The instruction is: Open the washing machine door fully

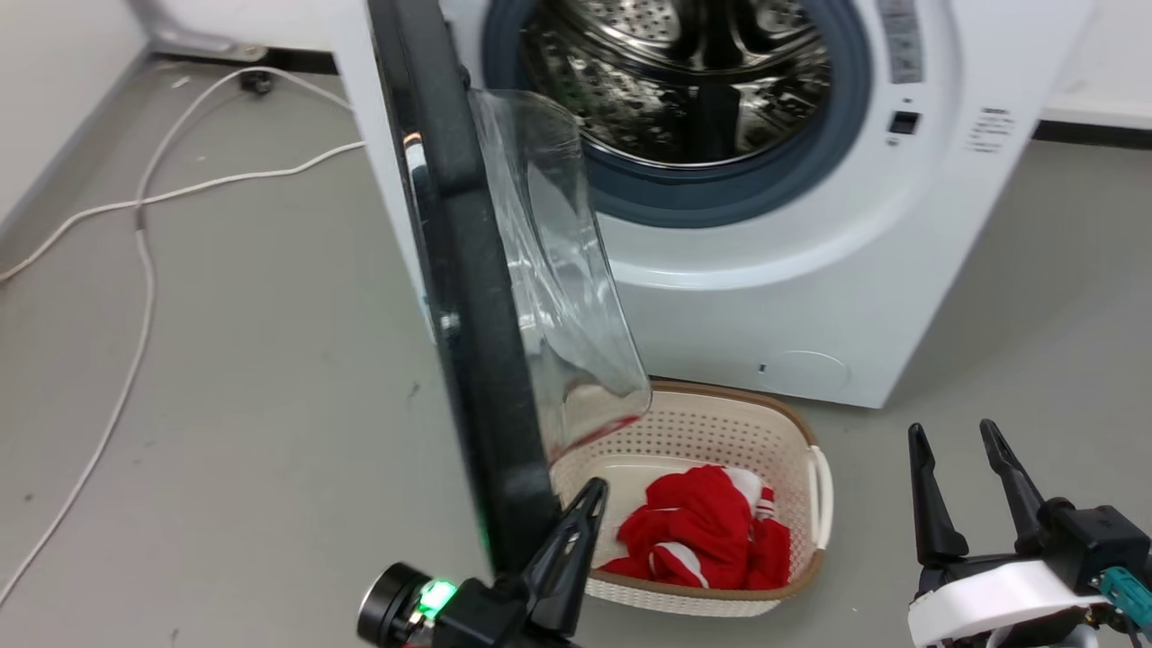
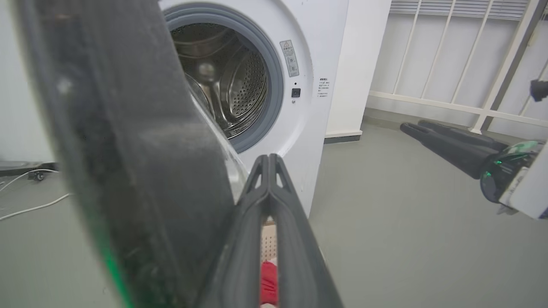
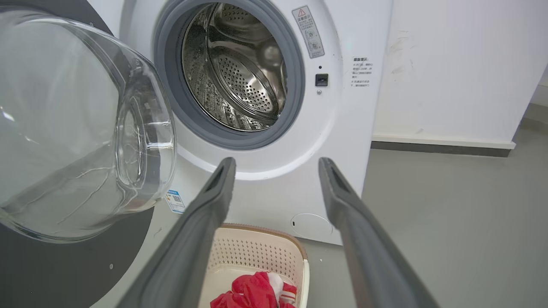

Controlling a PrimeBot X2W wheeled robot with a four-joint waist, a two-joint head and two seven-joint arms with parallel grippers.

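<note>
While the washing machine door (image 1: 477, 315) juts edge-on toward me from the machine's front left edge, my left gripper (image 1: 589, 497), fingers together, sits just right of its free rim, nearer than my right gripper (image 1: 952, 434), fingers apart; I judge the push goes leftward.

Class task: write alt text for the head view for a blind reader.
The washing machine door stands swung open, edge-on, baring the steel drum. The shut left gripper sits beside the door's bottom edge; the open right gripper hangs at lower right. A basket holds red clothes.
</note>
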